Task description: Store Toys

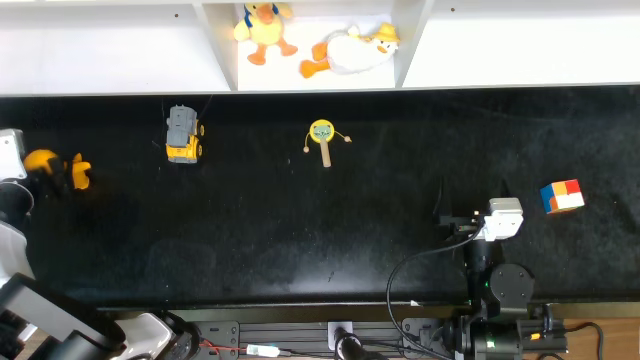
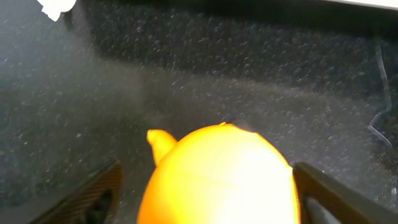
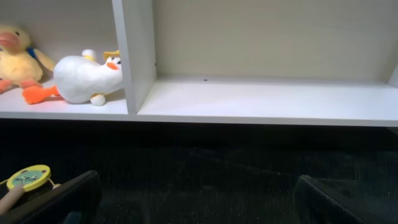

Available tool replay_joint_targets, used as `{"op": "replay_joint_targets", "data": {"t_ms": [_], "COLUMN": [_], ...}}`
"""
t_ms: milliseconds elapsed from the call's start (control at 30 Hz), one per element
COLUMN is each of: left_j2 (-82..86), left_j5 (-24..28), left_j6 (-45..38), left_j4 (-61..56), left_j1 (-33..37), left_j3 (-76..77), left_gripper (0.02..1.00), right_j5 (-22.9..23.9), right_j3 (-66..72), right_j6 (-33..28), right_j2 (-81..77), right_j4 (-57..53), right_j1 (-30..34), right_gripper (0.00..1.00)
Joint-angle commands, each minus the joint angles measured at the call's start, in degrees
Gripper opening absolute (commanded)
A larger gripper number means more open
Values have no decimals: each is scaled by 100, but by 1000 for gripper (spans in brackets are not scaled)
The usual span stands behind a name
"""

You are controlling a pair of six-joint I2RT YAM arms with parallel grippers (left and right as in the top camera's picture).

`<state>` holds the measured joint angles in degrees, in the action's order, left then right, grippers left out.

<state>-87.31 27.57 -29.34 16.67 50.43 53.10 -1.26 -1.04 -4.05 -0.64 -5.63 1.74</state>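
Grasp step in hand: left gripper (image 2: 202, 193) sits with fingers open astride the rounded orange toy (image 2: 217, 165); next, closure and carriage to the white shelf (image 1: 520, 45).

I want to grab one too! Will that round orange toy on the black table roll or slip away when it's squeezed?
The orange toy looks smooth and rounded, so it may slip if pinched off-centre. Its domed body would probably roll when nudged, though the small nub on its side might stop it. Soft or hard, I cannot tell.
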Motion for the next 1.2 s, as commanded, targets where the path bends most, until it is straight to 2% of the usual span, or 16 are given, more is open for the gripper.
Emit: {"op": "replay_joint_targets", "data": {"t_ms": [33, 100, 200, 300, 600, 767, 1000, 1200], "left_j2": [-114, -122, -83, 133, 999, 1204, 1217, 881], "left_j5": [-238, -208, -151, -153, -190, -601, -741, -1300], "left_j6": [-68, -63, 72, 286, 811, 1333, 1886, 2048], "left_j4": [-15, -11, -4, 79, 603, 514, -2, -186], "left_j1": [-7, -7, -7, -39, -728, -1150, -1521, -1923], "left_j3": [173, 173, 175, 179, 793, 1108, 1235, 1469], "left_gripper": [645, 500, 334, 246, 237, 242, 244, 244], "right_j5": [-20, -20, -20, -20, -20, -20, -20, -20], "right_j3": [28, 28, 28, 28, 28, 28, 28, 28], "right_j6": [44, 44, 44, 44, 44, 44, 44, 44], "right_j2": [39, 39, 39, 39, 39, 39, 39, 39], "right_j4": [26, 26, 26, 24, 26, 26, 24, 24], "right_j1": [15, 15, 15, 15, 15, 15, 15, 15], "right_gripper": [993, 996, 993, 996, 996, 996, 996, 996]}}
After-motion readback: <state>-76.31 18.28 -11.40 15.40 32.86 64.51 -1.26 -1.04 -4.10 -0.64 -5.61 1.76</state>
